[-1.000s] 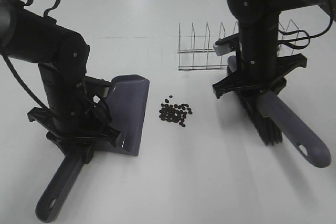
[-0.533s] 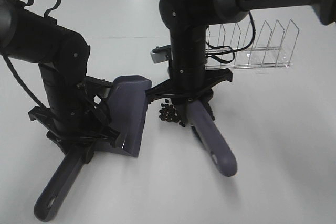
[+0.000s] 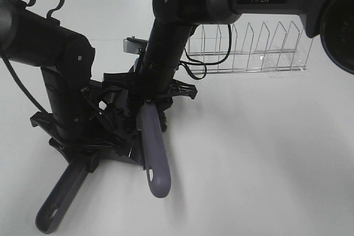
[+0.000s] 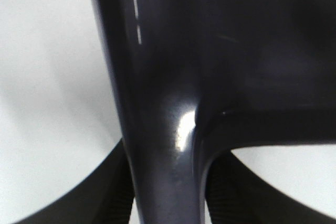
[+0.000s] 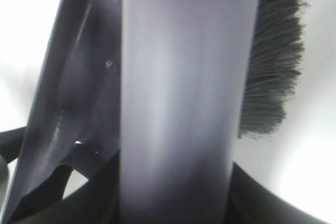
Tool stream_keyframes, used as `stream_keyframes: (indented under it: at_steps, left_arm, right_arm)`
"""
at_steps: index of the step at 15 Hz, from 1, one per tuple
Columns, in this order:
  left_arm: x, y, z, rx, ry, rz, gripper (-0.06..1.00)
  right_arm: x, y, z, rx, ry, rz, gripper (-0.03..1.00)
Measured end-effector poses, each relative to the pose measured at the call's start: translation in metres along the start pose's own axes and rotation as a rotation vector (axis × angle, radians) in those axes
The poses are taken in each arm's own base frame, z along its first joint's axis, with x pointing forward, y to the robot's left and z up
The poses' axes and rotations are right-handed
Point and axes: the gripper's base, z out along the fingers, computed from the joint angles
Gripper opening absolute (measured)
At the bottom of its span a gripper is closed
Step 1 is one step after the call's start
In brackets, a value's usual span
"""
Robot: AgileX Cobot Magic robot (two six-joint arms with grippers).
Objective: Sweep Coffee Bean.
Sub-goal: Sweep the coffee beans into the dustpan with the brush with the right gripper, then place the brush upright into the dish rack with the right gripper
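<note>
My left gripper (image 3: 84, 150) is shut on the dark grey dustpan's handle (image 3: 60, 198), holding the pan on the table; the handle fills the left wrist view (image 4: 163, 145). My right gripper (image 3: 150, 99) has reached across to the left and is shut on the grey brush handle (image 3: 154, 156). The brush sits over the dustpan's mouth. In the right wrist view the handle (image 5: 178, 103) has dark bristles (image 5: 273, 77) on one side and the dustpan wall (image 5: 68, 103) on the other. Some coffee beans show as dark lumps in the dustpan, between the two grippers.
A clear wire rack (image 3: 249, 48) stands at the back right on the white table (image 3: 265, 153). Both arms crowd the left middle of the table.
My right arm has swept the brush leftward from the right side, across the bean cluster, to the dustpan's mouth. The beans have gone into the dustpan. The left arm and dustpan have not moved.
</note>
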Motion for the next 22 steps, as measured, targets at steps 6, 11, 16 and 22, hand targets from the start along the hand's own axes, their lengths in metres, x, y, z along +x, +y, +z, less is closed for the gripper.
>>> stream_keyframes:
  at_steps: [6, 11, 16, 22]
  left_arm:
    - [0.0, 0.0, 0.0, 0.004, -0.002, 0.012, 0.35]
    - [0.0, 0.0, 0.0, 0.005, -0.004, 0.016, 0.35]
    - [0.0, -0.001, 0.0, 0.006, -0.004, 0.016, 0.35]
    - [0.0, -0.001, 0.0, 0.011, -0.003, 0.013, 0.35]
  right_arm:
    - [-0.021, -0.007, -0.026, -0.153, -0.004, 0.061, 0.3]
    - [-0.032, -0.009, -0.06, -0.156, -0.018, -0.024, 0.3]
    - [-0.036, -0.019, -0.08, 0.004, -0.101, -0.117, 0.3]
    - [0.012, -0.054, -0.108, 0.281, -0.053, -0.206, 0.3]
